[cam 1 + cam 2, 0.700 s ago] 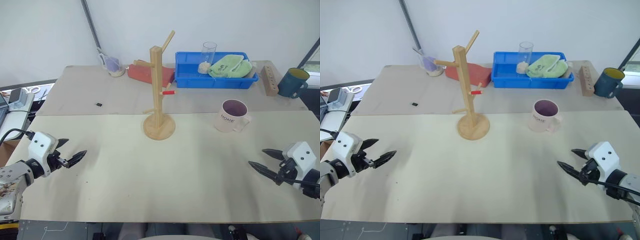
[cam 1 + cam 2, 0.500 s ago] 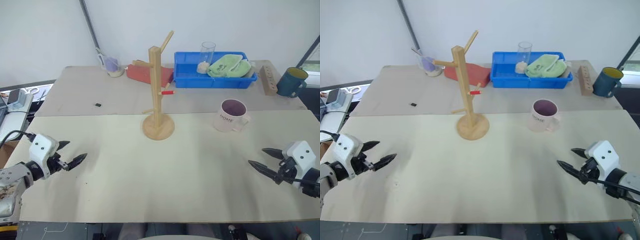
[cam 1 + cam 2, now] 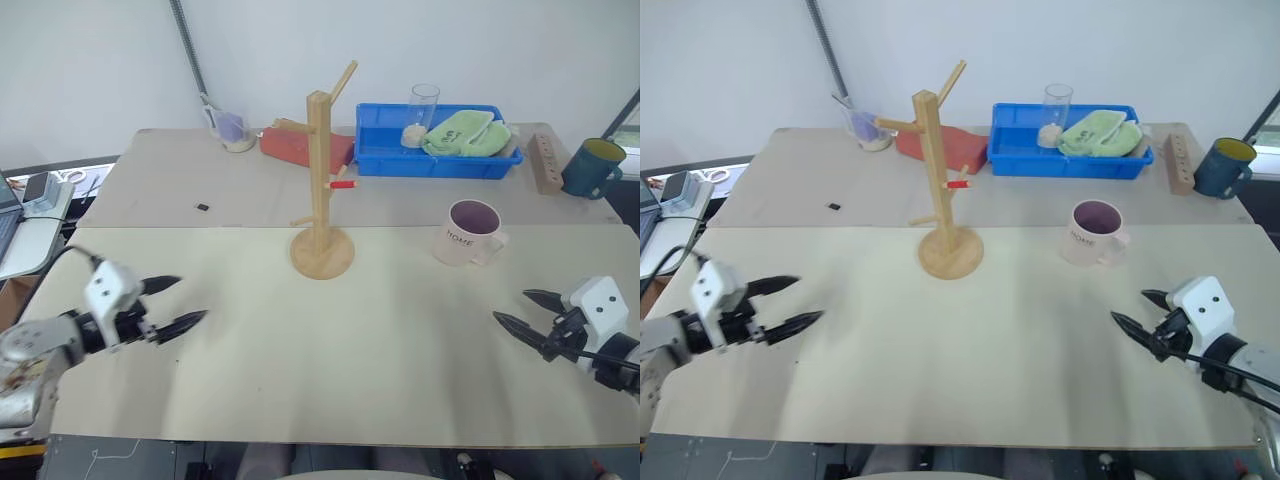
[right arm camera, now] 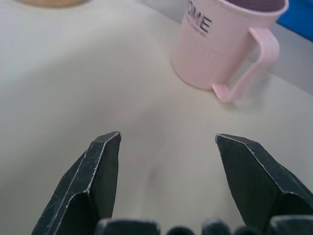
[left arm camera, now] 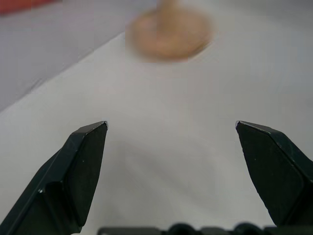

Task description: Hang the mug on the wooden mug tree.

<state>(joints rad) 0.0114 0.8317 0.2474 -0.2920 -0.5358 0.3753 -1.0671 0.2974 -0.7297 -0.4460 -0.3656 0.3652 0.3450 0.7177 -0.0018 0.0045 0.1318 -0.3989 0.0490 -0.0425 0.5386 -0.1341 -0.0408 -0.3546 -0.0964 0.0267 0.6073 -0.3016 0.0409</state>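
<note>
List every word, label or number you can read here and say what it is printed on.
"HOME": dark letters on the side of the cream mug; in the right wrist view the first letter is cut off at the picture's top edge, so it reads "OME" there.
No other text can be read; nothing is legible on the dark mug, the blue tray or the wooden mug tree.

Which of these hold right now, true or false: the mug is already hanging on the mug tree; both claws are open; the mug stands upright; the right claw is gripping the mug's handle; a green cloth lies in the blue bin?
1. The mug hangs on the mug tree. False: it stands on the table, to the tree's right.
2. The left claw and right claw are both open. True.
3. The mug stands upright. True.
4. The right claw grips the mug's handle. False: it is empty and short of the mug.
5. A green cloth lies in the blue bin. True.
</note>
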